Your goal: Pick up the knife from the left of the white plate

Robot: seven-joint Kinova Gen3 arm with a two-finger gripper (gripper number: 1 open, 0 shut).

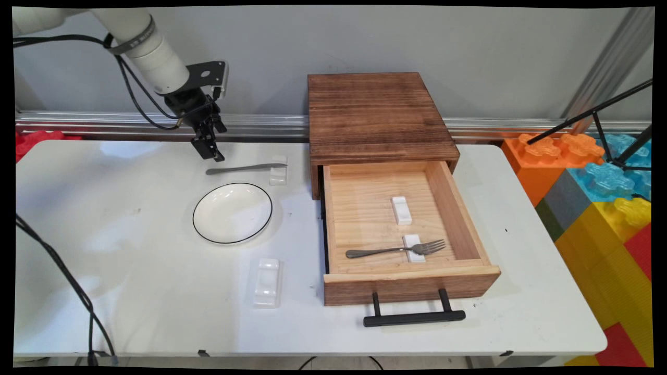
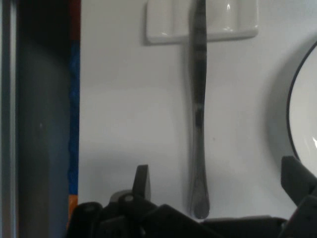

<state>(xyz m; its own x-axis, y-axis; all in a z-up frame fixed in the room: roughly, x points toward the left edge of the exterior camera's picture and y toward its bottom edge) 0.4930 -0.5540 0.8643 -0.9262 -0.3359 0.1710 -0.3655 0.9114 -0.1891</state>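
The pincer (image 1: 211, 151) hangs over the far part of the table (image 1: 130, 291), left of the middle, fingers spread wide with nothing between them. In the hand view one fingertip (image 2: 142, 178) sits left of the knife handle and the other pokes in at the right edge, so the handle end lies in the gap, not touched.

The knife (image 1: 245, 168) lies flat just below the pincer, handle pointing toward the table's left edge, the other end propped on a small white rest (image 1: 278, 172).

Just nearer than the knife sits a white plate with a thin black rim (image 1: 232, 212), close to the knife but apart from it. Further toward the near edge there's a bigger white rest (image 1: 267, 281), lying by itself.

Right of all that stands a dark wooden box (image 1: 375, 114) against the far edge, its pale wooden drawer (image 1: 458, 219) pulled out toward the near edge, black handle (image 1: 414, 316) in front. Inside, a fork (image 1: 396, 250) lies across one little white rest (image 1: 414, 248), tines to the right, and a second white rest (image 1: 401, 210) sits behind it with nothing on it.

Off the right edge are stacked coloured blocks (image 1: 599, 198).
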